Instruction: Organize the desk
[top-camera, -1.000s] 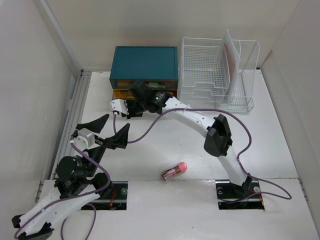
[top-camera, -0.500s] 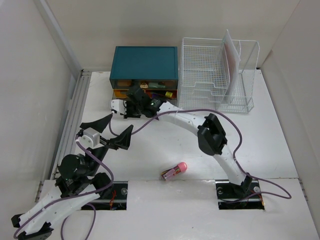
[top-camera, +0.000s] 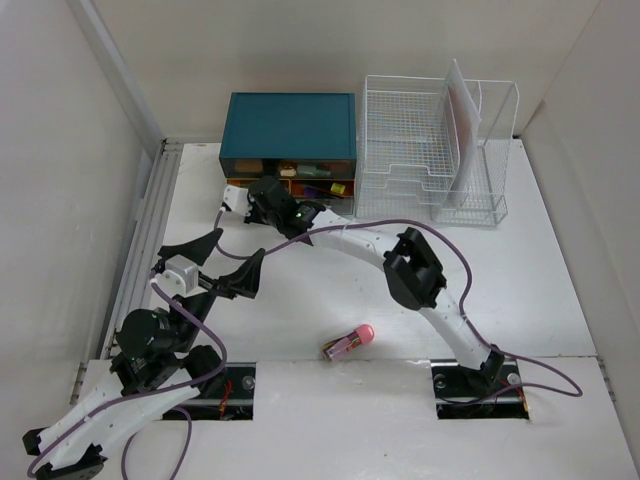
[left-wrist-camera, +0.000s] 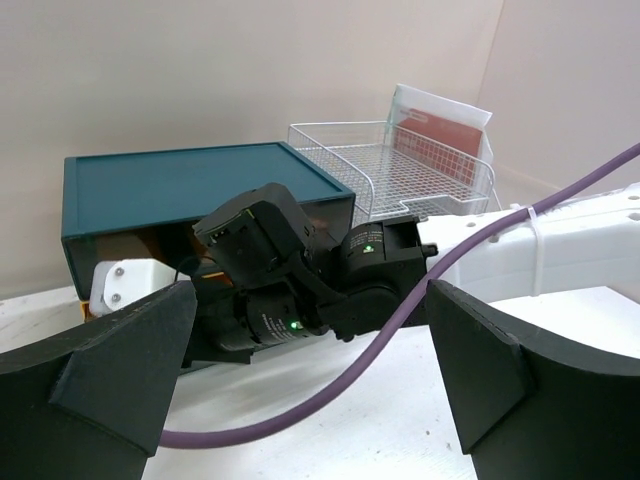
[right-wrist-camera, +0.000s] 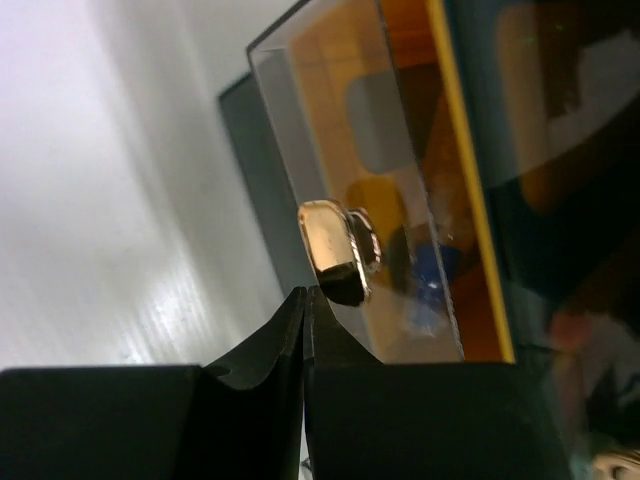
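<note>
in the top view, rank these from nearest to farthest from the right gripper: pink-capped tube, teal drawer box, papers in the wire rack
1. teal drawer box, back left, with the right gripper right at its front.
2. pink-capped tube, near edge, centre.
3. papers, standing in the wire rack, back right.

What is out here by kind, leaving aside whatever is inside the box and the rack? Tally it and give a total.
teal drawer box: 1
white wire rack: 1
pink-capped tube: 1
robot arms: 2, the left arm and the right arm
Total: 5
</note>
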